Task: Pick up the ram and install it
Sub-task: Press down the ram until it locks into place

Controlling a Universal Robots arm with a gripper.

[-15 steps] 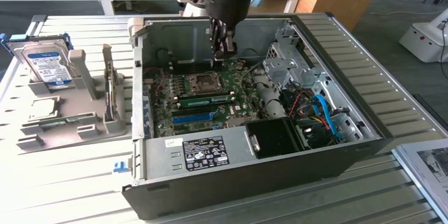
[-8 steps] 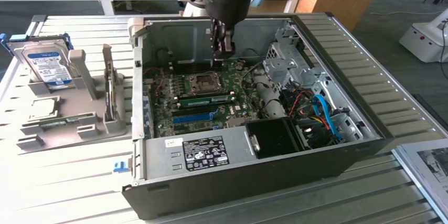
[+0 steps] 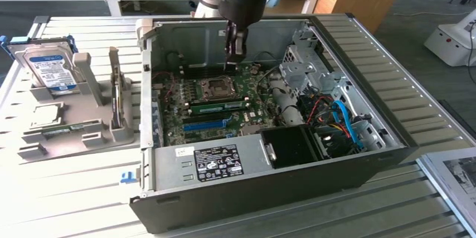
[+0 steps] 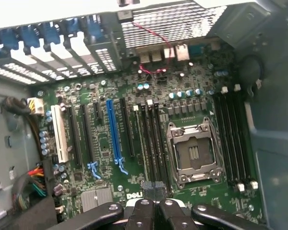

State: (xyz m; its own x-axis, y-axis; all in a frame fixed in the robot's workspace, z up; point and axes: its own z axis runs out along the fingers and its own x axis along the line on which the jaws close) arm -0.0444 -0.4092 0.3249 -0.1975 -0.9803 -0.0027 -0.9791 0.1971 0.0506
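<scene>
A long green ram (image 3: 219, 106) sits along a memory slot on the motherboard (image 3: 246, 118), between the CPU socket (image 3: 218, 86) and the bright blue slot (image 3: 204, 125). My gripper (image 3: 234, 62) hangs inside the open computer case (image 3: 253, 190), above the board behind the socket, apart from the ram. Its black fingers (image 4: 144, 211) are pressed together and shut, with nothing visible between them. Under them in the wrist view lie the black memory slots (image 4: 151, 143), the CPU socket (image 4: 194, 153) and the blue slot (image 4: 114, 134).
On the exterior view's left a grey holder (image 3: 111, 132) carries a silver hard drive (image 3: 48, 68), a CPU chip (image 3: 41, 115) and a small green stick (image 3: 63, 130). Drive cages and cables (image 3: 335, 112) fill the case's other side. Case walls surround the board.
</scene>
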